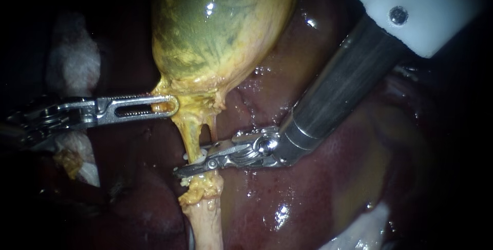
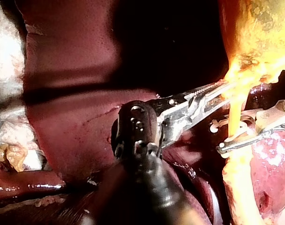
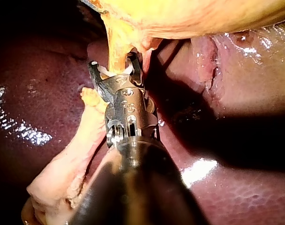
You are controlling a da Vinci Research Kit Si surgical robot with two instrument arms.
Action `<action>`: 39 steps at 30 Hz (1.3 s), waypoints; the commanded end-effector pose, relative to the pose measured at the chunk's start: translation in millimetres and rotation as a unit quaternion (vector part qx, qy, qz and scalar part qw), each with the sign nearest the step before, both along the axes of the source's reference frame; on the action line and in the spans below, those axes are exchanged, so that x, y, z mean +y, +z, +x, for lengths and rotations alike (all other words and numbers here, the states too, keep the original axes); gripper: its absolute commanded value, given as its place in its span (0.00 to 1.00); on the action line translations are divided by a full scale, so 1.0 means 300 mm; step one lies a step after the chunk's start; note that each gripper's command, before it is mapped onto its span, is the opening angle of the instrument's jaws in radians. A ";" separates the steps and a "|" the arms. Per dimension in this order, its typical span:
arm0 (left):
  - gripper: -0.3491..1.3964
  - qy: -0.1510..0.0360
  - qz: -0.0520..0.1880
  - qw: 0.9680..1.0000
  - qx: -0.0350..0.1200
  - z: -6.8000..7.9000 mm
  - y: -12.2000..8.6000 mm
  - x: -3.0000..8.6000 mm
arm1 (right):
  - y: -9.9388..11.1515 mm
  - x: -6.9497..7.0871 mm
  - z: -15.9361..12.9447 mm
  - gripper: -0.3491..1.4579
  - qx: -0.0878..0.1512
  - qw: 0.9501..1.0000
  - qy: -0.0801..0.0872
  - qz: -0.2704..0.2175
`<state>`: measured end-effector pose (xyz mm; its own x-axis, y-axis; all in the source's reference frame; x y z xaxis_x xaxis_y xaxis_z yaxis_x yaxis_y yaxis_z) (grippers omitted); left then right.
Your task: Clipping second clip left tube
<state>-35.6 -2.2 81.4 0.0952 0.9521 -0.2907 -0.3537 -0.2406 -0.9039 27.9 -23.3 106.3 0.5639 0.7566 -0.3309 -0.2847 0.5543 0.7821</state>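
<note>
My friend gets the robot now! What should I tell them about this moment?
Left instrument: jaws shut on the neck of the yellow-green gallbladder.
Right instrument: jaws open, holding a white clip that straddles the thin yellow tube, over the dark red liver.
Done: clip is placed around the tube.
Left: it looks open, so squeeze it closed, then let go and back away.

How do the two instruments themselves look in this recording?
Left instrument: slim silver end effector, long, slotted and toothed, on a dark shaft. Right instrument: shorter silver end effector with round pivot pins, on a thick grey metal shaft that leads into a white housing with two dark screws.
</note>
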 end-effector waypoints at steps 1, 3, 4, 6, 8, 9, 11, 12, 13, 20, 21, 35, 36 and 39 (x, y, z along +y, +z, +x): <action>0.00 0.000 0.000 1.000 0.000 -0.0001 0.0000 0.0001 | 0.0002 0.0001 0.0004 0.49 0.000 1.000 0.001 0.000; 0.00 0.000 0.000 1.000 0.000 -0.0002 0.0001 0.0000 | 0.0005 0.0003 0.0008 0.48 -0.001 1.000 0.001 0.000; 0.00 0.000 0.000 1.000 0.000 -0.0002 0.0001 -0.0001 | 0.0007 0.0003 0.0009 0.48 -0.001 1.000 0.001 0.000; 0.00 0.000 0.000 1.000 0.000 -0.0003 0.0002 -0.0002 | 0.0010 0.0003 0.0009 0.48 -0.001 1.000 0.001 0.000; 0.00 0.000 0.000 1.000 0.000 -0.0004 0.0002 -0.0002 | 0.0016 0.0001 0.0009 0.48 -0.001 1.000 0.001 -0.001; 0.00 0.000 0.000 1.000 0.000 -0.0005 0.0002 -0.0003 | 0.0019 0.0000 0.0010 0.48 -0.001 1.000 0.001 -0.001; 0.00 0.000 -0.001 1.000 0.000 -0.0005 0.0003 -0.0003 | 0.0026 -0.0002 0.0010 0.48 -0.001 1.000 0.001 -0.002; 0.00 0.000 -0.001 1.000 0.000 -0.0006 0.0003 -0.0004 | 0.0029 -0.0004 0.0009 0.47 -0.001 1.000 0.001 -0.002; 0.00 0.000 -0.001 1.000 0.000 -0.0006 0.0003 -0.0004 | 0.0031 -0.0005 0.0009 0.47 0.000 1.000 0.000 -0.001; 0.00 0.000 -0.001 1.000 0.000 -0.0007 0.0004 -0.0006 | 0.0036 -0.0005 0.0003 0.42 -0.001 1.000 -0.001 -0.001; 0.00 0.000 -0.001 1.000 0.001 -0.0007 0.0003 -0.0006 | 0.0038 -0.0004 0.0001 0.41 -0.001 1.000 -0.001 -0.001; 0.00 -0.002 0.002 1.000 0.000 -0.0012 -0.0001 -0.0014 | 0.0067 0.0022 -0.0019 0.00 0.014 0.999 -0.005 0.051; 0.00 -0.002 0.002 1.000 0.000 -0.0012 -0.0001 -0.0014 | 0.0069 0.0023 -0.0020 0.00 0.015 0.998 -0.003 0.054; 0.00 -0.003 0.004 1.000 0.000 -0.0013 -0.0001 -0.0015 | 0.0072 0.0026 -0.0024 0.00 0.013 0.998 -0.001 0.059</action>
<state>-36.0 -2.7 81.4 0.1005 0.9537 -0.2835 -0.3552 -0.2318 -0.9056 27.2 -22.5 108.5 0.5559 0.7915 -0.2540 -0.2640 0.4579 0.8489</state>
